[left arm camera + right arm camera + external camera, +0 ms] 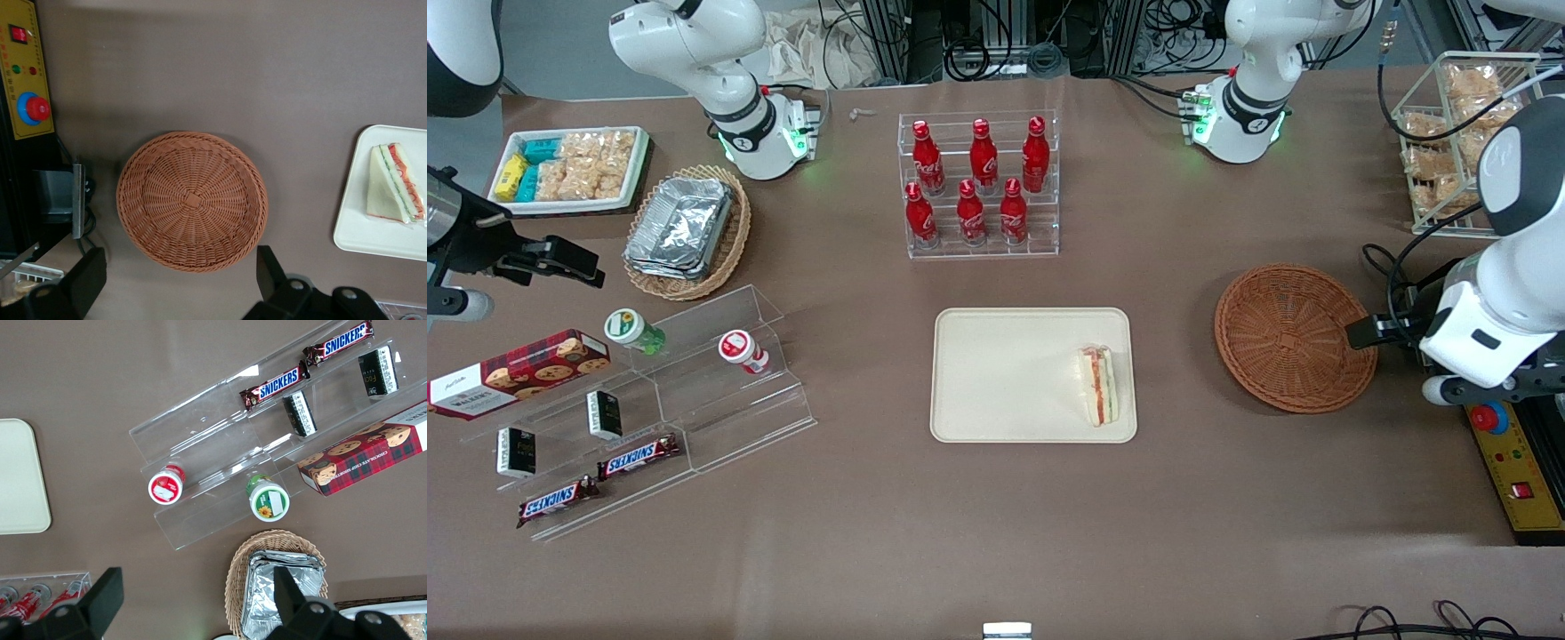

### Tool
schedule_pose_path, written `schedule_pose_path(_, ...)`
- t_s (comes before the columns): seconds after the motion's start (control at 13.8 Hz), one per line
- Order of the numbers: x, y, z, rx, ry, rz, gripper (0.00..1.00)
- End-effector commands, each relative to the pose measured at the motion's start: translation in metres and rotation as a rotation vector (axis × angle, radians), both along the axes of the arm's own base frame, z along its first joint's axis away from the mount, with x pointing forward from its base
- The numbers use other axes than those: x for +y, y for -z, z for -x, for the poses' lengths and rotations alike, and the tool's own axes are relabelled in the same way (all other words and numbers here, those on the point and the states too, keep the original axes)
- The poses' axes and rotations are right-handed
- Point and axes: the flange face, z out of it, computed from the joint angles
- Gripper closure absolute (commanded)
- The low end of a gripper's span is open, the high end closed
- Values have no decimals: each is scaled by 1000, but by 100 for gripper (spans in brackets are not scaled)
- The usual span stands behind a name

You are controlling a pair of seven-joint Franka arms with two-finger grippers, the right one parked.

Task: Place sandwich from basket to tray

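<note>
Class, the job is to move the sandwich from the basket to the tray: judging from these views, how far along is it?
Done: the sandwich lies on the tray, and the basket holds nothing. In hand: nothing; the gripper is open and empty, above the basket's edge on the working arm's end. Left: nothing of the move itself appears to remain.

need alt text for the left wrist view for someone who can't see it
An empty round brown wicker basket sits on a brown table, seen from above between the two spread fingers of the open gripper. A triangular sandwich lies on a cream tray nearby, and a yellow control box with a red button sits beside the basket.
</note>
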Motion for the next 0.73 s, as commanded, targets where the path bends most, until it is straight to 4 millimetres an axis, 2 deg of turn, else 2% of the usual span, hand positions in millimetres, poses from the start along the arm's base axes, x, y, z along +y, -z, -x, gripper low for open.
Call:
schedule_pose_path(0.0,8,-22,1,-29,12,-16,0)
schedule_pose_path(0.07,15,-22,0,-27,13,-14,0)
schedule_pose_path(0.29,17,-26,0,-31,48,-15,0)
schedule_pose_path(0.58,39,-27,0,-30,10,-43,0)
schedule_pose_path(0.65,35,-30,1,-32,35,-47,0)
